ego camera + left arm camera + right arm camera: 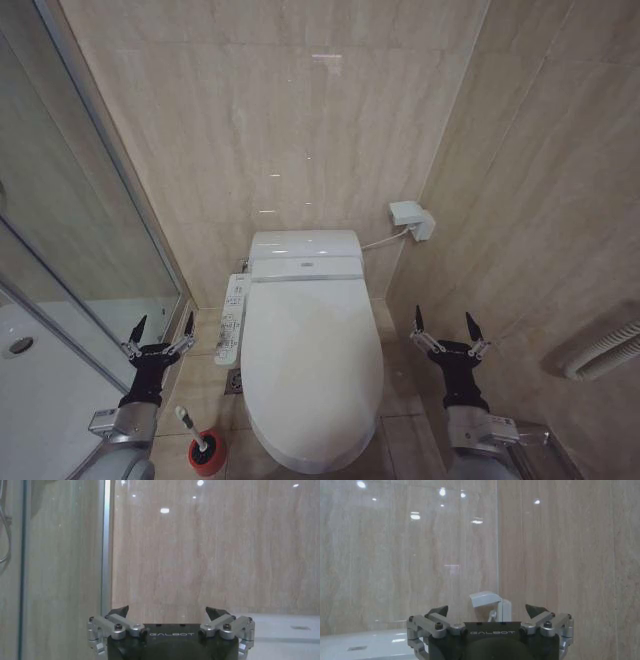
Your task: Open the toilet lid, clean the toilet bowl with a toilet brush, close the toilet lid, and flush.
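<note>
Beige-tiled bathroom, toilet lid [312,370] down over the toilet bowl [300,462].
Left gripper [160,331] and right gripper [446,330] raised either side of the toilet, both spread wide and empty; toilet brush [189,424] in its red holder [207,452] on the floor near the left arm; from the right wrist, a white wall box [487,602] beyond the fingers.

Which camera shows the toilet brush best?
The head view: the toilet brush stands in its red holder on the floor, between the left gripper and the toilet bowl. The wrist views face the walls, each with its own open gripper in front, the right gripper included, and give nothing of the brush.
</note>
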### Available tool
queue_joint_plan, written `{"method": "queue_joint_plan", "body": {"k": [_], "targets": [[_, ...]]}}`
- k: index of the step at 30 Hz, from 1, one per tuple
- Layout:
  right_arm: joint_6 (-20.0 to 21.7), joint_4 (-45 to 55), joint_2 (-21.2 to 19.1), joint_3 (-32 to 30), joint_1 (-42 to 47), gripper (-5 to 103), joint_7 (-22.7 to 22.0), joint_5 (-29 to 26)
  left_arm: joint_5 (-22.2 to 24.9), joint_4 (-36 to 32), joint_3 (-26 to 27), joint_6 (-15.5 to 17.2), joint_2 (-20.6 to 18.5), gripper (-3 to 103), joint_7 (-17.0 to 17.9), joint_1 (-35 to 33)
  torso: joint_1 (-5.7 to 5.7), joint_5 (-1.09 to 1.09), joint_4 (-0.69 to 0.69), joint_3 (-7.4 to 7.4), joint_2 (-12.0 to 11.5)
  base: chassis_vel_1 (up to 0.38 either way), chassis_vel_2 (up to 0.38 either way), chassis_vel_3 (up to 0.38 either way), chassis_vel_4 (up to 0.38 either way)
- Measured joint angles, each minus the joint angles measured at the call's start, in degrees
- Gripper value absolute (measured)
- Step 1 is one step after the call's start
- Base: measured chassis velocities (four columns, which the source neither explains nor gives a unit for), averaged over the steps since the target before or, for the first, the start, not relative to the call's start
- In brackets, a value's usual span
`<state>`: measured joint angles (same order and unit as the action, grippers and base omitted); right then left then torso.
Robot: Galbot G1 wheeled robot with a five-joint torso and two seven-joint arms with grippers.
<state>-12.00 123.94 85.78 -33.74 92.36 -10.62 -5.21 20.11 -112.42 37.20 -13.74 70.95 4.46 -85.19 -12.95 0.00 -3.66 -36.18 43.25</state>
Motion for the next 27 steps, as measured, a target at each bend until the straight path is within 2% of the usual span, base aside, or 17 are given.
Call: {"method": "queue_joint_plan", "body": {"k": [14,27], "targets": [[0.0,0.0,0.0,0.0,0.02,100,0.0,0.0,-1.46,2.34,-1.02,-0.54,0.72,100,-0.75,1.33,0.02,0.0,0.01,0.01,0.0,-0.018,0.019,0.019,-0.015],[0.0,0.0,0.0,0.0,-0.02,100,0.0,0.0,-1.29,5.02,-1.5,-0.66,-0.29,100,-1.27,3.98,-0.04,0.0,0.0,-0.02,-0.03,-0.119,0.112,0.109,-0.122]]}}
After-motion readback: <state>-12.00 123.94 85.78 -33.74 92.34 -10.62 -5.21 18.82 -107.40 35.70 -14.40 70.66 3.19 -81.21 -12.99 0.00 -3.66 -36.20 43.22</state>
